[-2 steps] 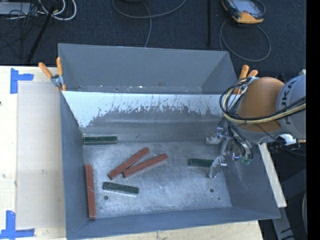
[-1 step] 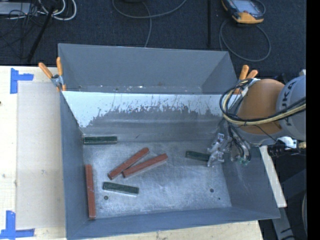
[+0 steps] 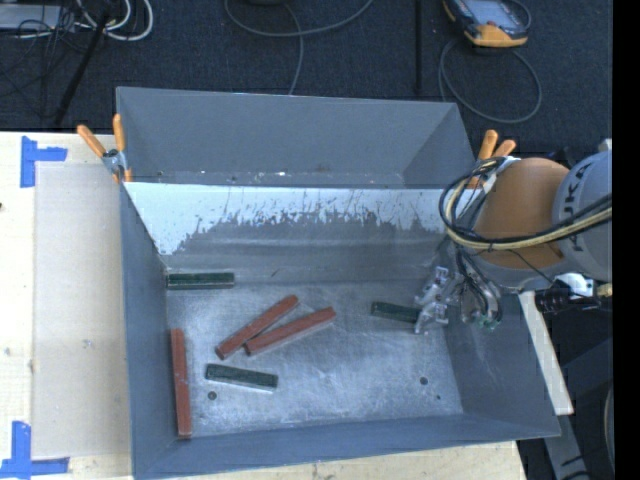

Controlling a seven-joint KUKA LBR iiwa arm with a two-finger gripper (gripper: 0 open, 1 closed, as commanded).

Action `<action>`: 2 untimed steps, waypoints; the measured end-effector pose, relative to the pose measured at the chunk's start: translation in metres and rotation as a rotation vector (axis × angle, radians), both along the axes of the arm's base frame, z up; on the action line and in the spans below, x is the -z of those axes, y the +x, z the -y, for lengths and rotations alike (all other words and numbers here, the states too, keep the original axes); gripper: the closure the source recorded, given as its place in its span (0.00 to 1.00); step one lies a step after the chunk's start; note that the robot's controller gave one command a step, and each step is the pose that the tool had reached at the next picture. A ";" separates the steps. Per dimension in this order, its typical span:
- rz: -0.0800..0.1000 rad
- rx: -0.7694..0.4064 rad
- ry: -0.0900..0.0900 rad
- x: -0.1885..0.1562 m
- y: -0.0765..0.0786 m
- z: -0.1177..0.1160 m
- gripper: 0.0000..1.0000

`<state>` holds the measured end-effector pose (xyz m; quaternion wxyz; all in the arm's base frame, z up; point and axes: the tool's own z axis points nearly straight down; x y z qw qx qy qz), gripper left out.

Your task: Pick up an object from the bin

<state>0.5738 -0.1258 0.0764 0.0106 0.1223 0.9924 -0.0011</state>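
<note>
My gripper [image 3: 430, 316] hangs low at the right side of the bin floor, close to the right wall. A short dark green bar [image 3: 393, 312] lies flat just to its left, and the bar's right end reaches up to the gripper's tip. I cannot tell whether that end is gripped. Further left, two reddish-brown bars [image 3: 258, 326] [image 3: 291, 331] lie side by side at a slant in the middle of the floor, well apart from the gripper.
Another dark green bar [image 3: 200, 280] lies at the back left of the floor, and a third [image 3: 241, 376] near the front left. A long reddish-brown bar [image 3: 180, 383] runs along the left wall. The arm's orange cover and cables hang over the right rim.
</note>
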 end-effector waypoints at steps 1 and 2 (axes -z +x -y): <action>-0.013 -0.001 0.003 -0.004 -0.003 -0.001 1.00; -0.028 -0.001 0.007 -0.024 -0.006 -0.002 1.00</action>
